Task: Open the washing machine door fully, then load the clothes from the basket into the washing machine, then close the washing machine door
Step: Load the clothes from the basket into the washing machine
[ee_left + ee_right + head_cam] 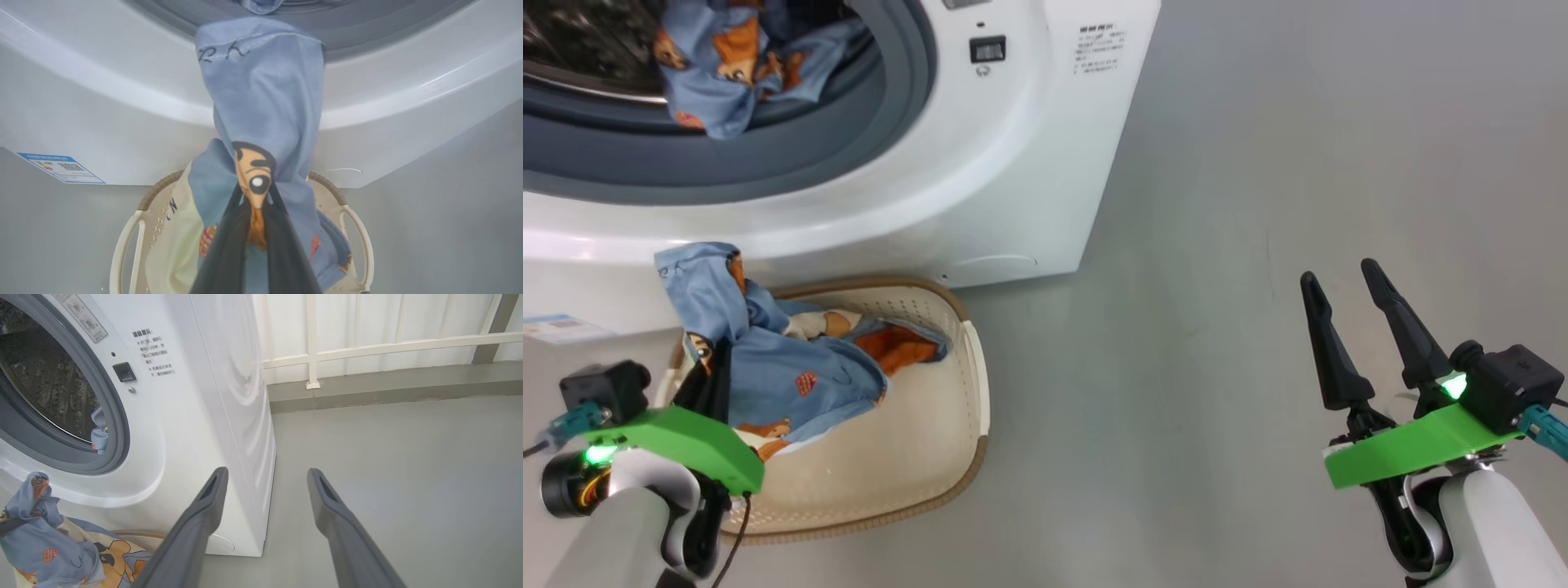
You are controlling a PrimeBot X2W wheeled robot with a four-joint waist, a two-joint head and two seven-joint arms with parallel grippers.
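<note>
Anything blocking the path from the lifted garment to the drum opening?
Nothing visible. The left gripper holds the garment below the open drum; a second garment drapes over the gasket at the lower edge.

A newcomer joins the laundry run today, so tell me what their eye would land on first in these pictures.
First, the blue cartoon-print garment pinched in the shut left gripper and held up over the basket, in front of the washing machine. Next, another blue garment drooping over the grey seal of the machine's open mouth. The right gripper hangs open over the floor beside the machine.
</note>
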